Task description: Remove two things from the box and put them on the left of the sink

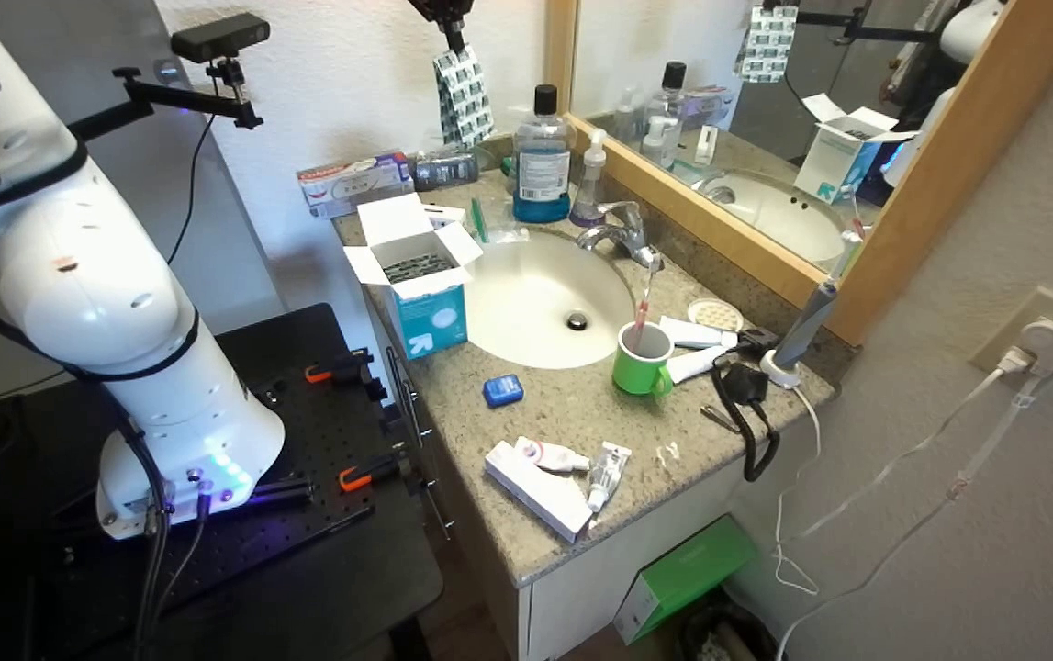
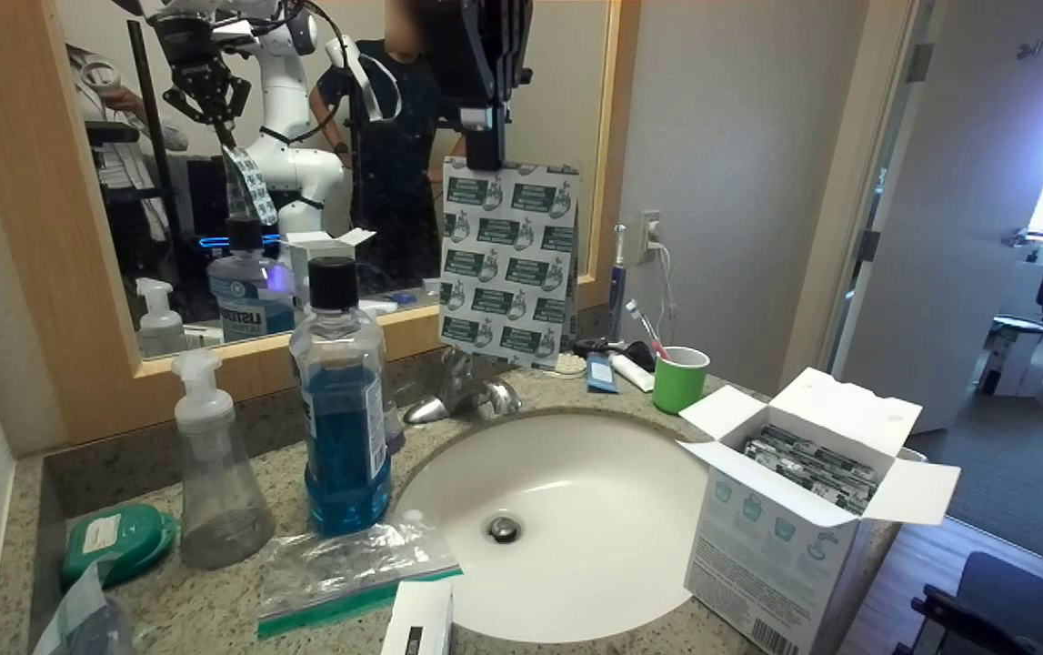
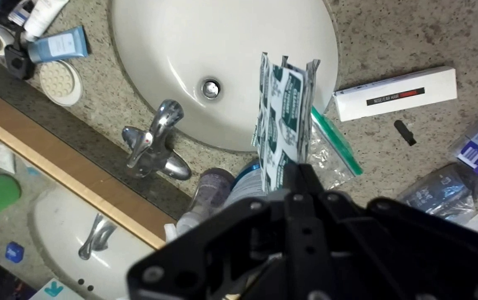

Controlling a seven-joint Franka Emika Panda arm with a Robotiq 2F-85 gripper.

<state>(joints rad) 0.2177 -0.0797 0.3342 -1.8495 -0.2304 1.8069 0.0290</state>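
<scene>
My gripper [image 3: 304, 171] is shut on thin packets [image 3: 282, 112] with silver-white foil and green print. They hang from the fingertips, and more than one edge shows in the wrist view. In both exterior views the packets [image 1: 464, 96] [image 2: 510, 264] are held high above the counter. In the wrist view they lie over the sink's [image 3: 222, 41] edge, near the mouthwash bottle. The white and teal box [image 1: 430, 317] stands upright on the counter beside the sink with its flaps open. Several like packets [image 2: 812, 468] fill it. In the wrist view the box shows only as a partial mirror reflection.
A mouthwash bottle [image 2: 339, 455], a pump bottle [image 2: 221, 491] and the tap [image 3: 155, 146] stand round the sink's back edge, by the mirror. A plastic bag [image 2: 348, 573], a white trimmer box [image 3: 397, 93] and a green cup [image 1: 641, 363] are on the counter.
</scene>
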